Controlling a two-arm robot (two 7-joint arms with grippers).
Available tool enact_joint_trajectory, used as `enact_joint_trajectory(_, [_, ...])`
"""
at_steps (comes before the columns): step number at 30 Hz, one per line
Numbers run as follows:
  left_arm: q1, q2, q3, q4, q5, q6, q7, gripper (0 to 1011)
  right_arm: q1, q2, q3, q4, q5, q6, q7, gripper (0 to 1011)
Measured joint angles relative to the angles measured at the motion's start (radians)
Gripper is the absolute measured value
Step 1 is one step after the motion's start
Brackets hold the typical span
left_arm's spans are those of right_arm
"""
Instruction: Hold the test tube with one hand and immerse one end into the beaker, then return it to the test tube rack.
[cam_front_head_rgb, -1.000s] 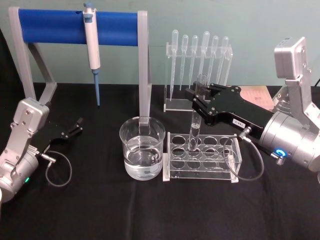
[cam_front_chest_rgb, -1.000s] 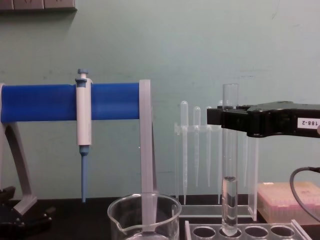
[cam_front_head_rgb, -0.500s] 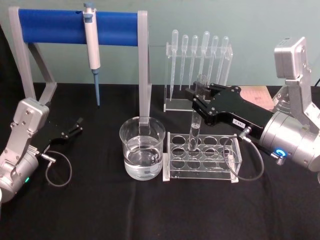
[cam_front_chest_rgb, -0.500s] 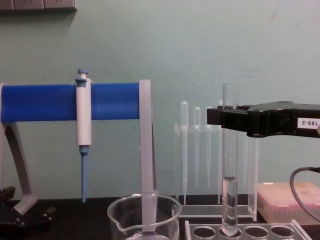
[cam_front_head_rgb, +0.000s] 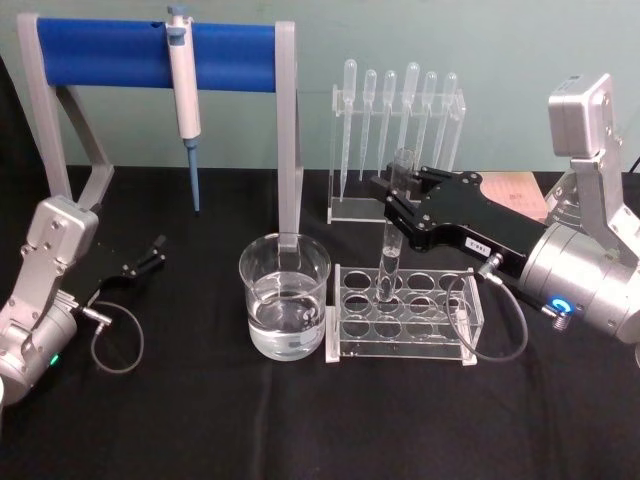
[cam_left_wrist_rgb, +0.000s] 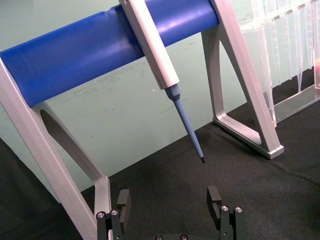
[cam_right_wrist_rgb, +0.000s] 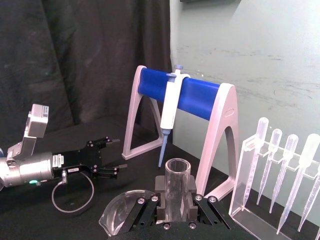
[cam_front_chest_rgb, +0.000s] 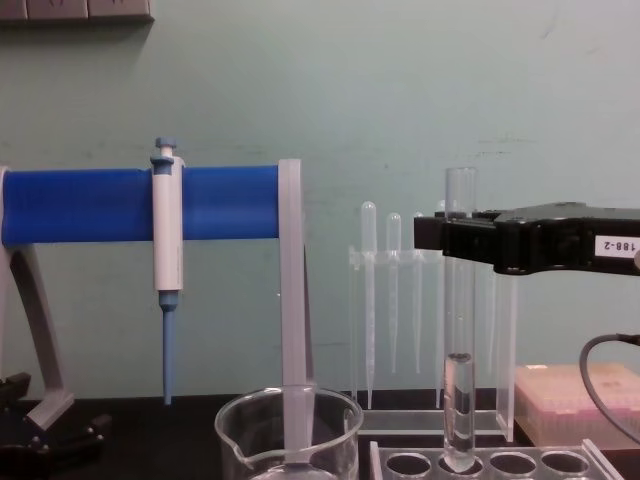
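The test tube (cam_front_head_rgb: 391, 240) stands upright with its rounded end in a hole of the clear rack (cam_front_head_rgb: 436, 322), and clear liquid fills its lower part (cam_front_chest_rgb: 459, 405). My right gripper (cam_front_head_rgb: 398, 193) is shut on the tube just below its open rim, seen from behind in the right wrist view (cam_right_wrist_rgb: 176, 207). The beaker (cam_front_head_rgb: 284, 298), partly filled with clear liquid, sits on the black cloth just left of the rack, apart from the tube. My left gripper (cam_front_head_rgb: 154, 251) rests open at the left of the table with nothing between its fingers (cam_left_wrist_rgb: 214, 196).
A grey stand with a blue bar (cam_front_head_rgb: 150, 52) holds a white-and-blue pipette (cam_front_head_rgb: 183, 98) behind the beaker; one grey leg (cam_front_head_rgb: 287, 150) stands right behind it. A rack of plastic pipettes (cam_front_head_rgb: 398, 130) is behind the tube. A pink box (cam_front_chest_rgb: 575, 400) lies at the far right.
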Motion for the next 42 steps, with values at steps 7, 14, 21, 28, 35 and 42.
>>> enact_joint_trajectory(7, [0.0,0.0,0.0,0.0,0.0,0.0,0.0,1000,0.0,0.0,0.0,0.0,0.0,0.0,0.0,225])
enact_joint_trajectory(14, [0.0,0.0,0.0,0.0,0.0,0.0,0.0,1000,0.001,0.0,-0.001,0.0,0.0,0.0,0.0,226])
enact_joint_trajectory(21, [0.0,0.0,0.0,0.0,0.0,0.0,0.0,1000,0.036,0.009,-0.012,-0.035,-0.006,0.054,-0.021,225])
enact_joint_trajectory(28, [0.0,0.0,0.0,0.0,0.0,0.0,0.0,1000,0.106,-0.009,-0.04,-0.059,-0.007,0.107,-0.027,225])
enact_joint_trajectory(35, [0.0,0.0,0.0,0.0,0.0,0.0,0.0,1000,0.181,-0.062,-0.096,-0.015,-0.013,0.114,-0.017,226])
enact_joint_trajectory(42, [0.0,0.0,0.0,0.0,0.0,0.0,0.0,1000,0.236,-0.121,-0.164,0.064,-0.046,0.099,-0.01,226])
